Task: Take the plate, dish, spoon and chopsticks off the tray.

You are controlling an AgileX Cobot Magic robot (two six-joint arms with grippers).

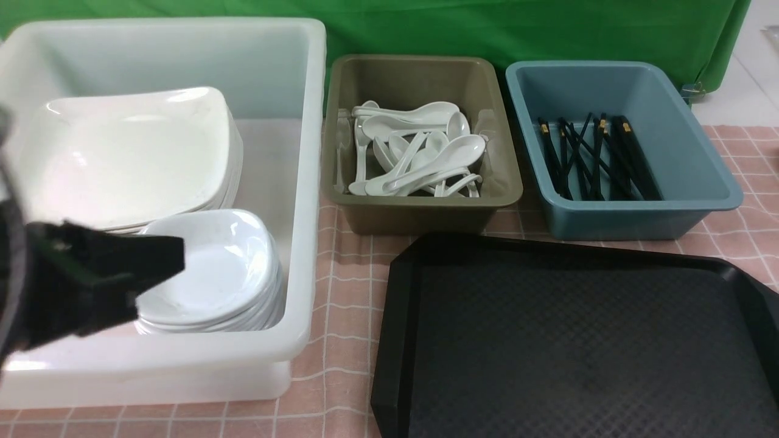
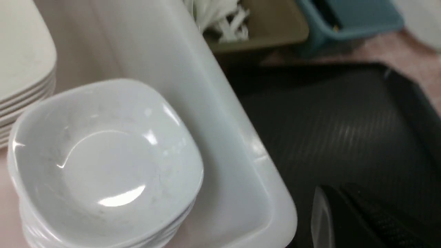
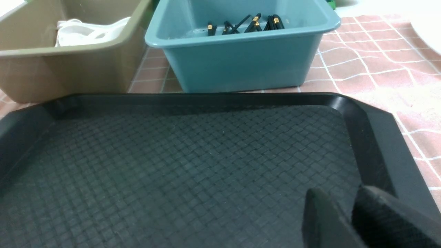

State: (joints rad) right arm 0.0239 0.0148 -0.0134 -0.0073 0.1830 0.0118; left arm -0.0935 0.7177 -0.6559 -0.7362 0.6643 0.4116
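3 filled tubs, bare tray (image 1: 578, 340), left end effector (image 1: 152, 258) together, right's state unclear

Both arms end in matte black plastic: the chunky, blurry black left gripper (image 1: 122, 267) and the right gripper's (image 3: 348, 220) black, textured fingertips.

Front view: elevated, facing forward over tray (image 1: 578, 340) and three tubs. Left wrist view: close above white tub (image 2: 220, 113), tray edge shared. Right wrist view: low over tray, facing blue tub (image 3: 241, 58).
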